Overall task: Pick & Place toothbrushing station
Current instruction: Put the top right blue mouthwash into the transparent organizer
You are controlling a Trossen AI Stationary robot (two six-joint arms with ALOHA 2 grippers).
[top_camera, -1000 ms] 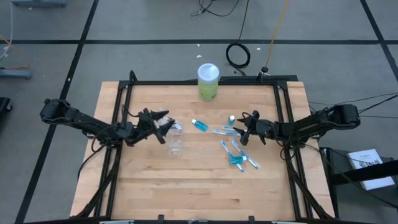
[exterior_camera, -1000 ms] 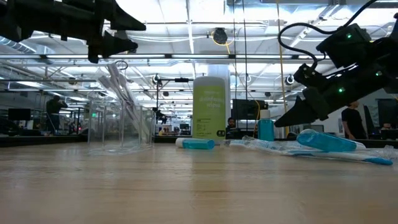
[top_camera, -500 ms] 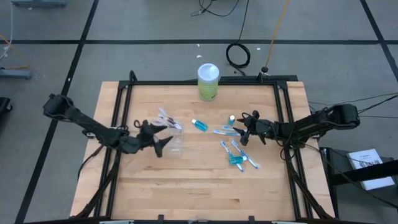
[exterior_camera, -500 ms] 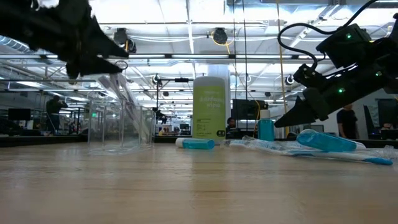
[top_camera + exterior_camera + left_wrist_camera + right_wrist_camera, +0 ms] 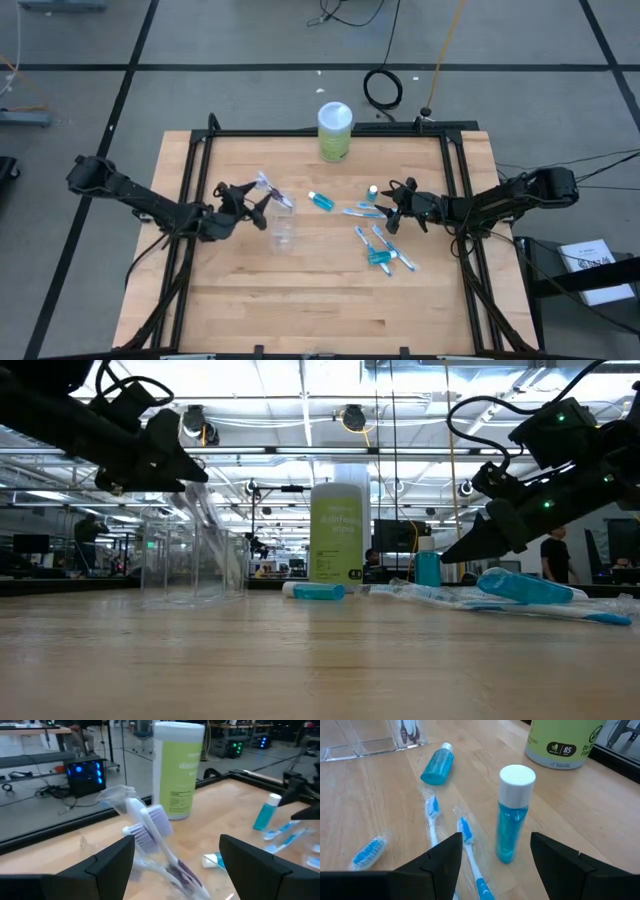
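High view: the wooden surface (image 5: pixel 300 290) is seen from above, with one arm reaching in from each side. The left claw (image 5: pixel 255 200) is held open and empty just beside the clear cup (image 5: pixel 283 231), which stands upright left of centre. A wrapped toothbrush (image 5: pixel 270 189) is seen leaning out of the cup, its head raised toward the left claw; whether it is touched by a finger cannot be told. In the left wrist view the same brush, with a purple-bristled head (image 5: pixel 150 827), is framed between the two dark fingers (image 5: pixel 107 865), which are spread wide apart.

The right claw (image 5: pixel 392 205) is likewise held open and grips nothing. It is positioned low over the right half of the surface, next to an upright teal tube (image 5: pixel 373 191) with a white cap. In the right wrist view this tube (image 5: pixel 514 815) is seen standing between the spread fingers, apart from both.

A second teal tube (image 5: pixel 320 201) is laid flat near the centre of the surface. Several blue-and-white toothbrushes (image 5: pixel 380 250) are scattered flat on the wood near the right claw, two (image 5: pixel 362 211) between the flat tube and the claw, the others grouped nearer the front edge. A green canister (image 5: pixel 334 132) with a white lid is placed upright at the far edge, well apart from both claws.
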